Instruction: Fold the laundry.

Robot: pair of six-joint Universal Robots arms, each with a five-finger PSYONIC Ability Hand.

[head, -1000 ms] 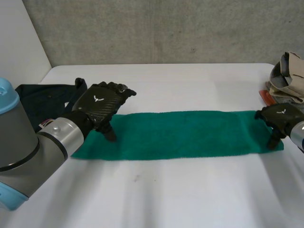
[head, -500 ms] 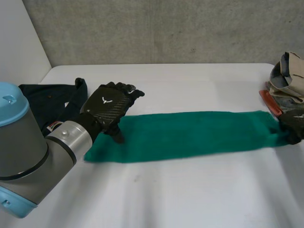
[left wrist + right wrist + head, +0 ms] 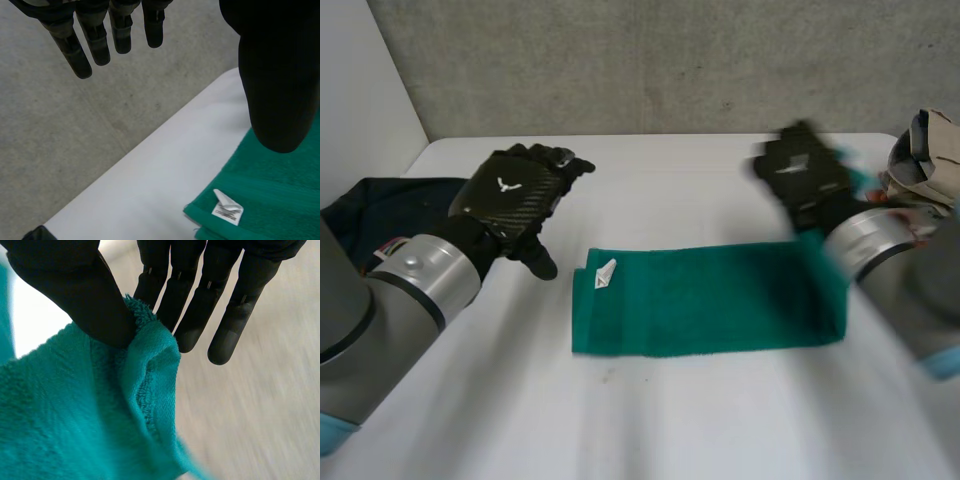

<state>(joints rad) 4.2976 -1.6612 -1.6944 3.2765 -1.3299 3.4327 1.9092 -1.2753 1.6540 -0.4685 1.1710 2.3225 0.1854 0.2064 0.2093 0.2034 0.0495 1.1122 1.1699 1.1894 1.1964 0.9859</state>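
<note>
A green towel (image 3: 700,300) lies across the middle of the white table, a white label (image 3: 605,272) at its left end. My right hand (image 3: 802,172) is raised above the towel's right part, and the cloth rises to it. In the right wrist view the thumb (image 3: 65,285) pinches the towel's edge (image 3: 145,355) against the fingers. My left hand (image 3: 512,200) hovers off the towel, left of its labelled corner. Its fingers (image 3: 100,35) are straight and hold nothing, with the label (image 3: 227,210) lying below the thumb.
A dark garment (image 3: 375,215) lies at the table's left edge beside my left arm. A pile of light clothes (image 3: 928,155) sits at the far right. A grey wall stands behind the table.
My right hand closed on the towel's right end, then lifted it up and leftward. The towel's left end slid to the right. My left hand came off the towel and rose.
</note>
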